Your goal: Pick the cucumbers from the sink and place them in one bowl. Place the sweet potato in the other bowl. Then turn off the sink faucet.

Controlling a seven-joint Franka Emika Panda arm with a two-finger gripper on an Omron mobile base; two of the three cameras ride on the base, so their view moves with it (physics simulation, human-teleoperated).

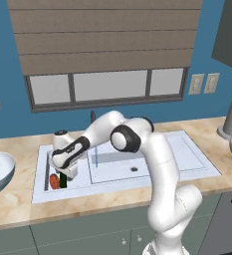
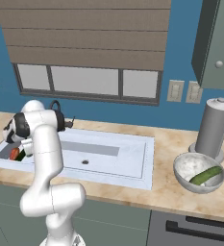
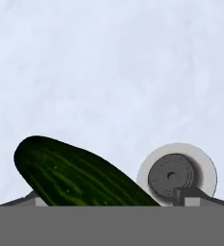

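1. The dark green cucumber (image 3: pixel 75 175) is lying on the pale floor of the small basin of the sink (image 1: pixel 187 149), just beside that basin's dark drain hole (image 3: pixel 173 175) in the hand view.
2. In the left base view the same cucumber (image 1: pixel 63 180) is showing as a dark stub at the small basin's near end, touching or almost touching the orange-red sweet potato (image 1: pixel 54 181) beside it.
3. The fingers (image 3: pixel 111 201) are standing wide on either side of the cucumber, one tip (image 3: pixel 192 196) showing by the drain hole; whether they are touching the cucumber I cannot tell.
4. The white arm is reaching down into the small basin, its hand (image 1: pixel 67 167) hanging right over the two vegetables.
5. The dark faucet (image 2: pixel 56 113) is standing behind the sink, partly hidden by the arm.
6. The lighter green cucumber (image 2: pixel 205 175) is lying in the grey-white bowl (image 2: pixel 183 168) on the bench (image 2: pixel 166 144), well to the right of the sink, in front of a tall grey cylinder (image 2: pixel 212 127).
7. The wide white bowl (image 1: pixel 0 169) is sitting on the bench left of the sink.
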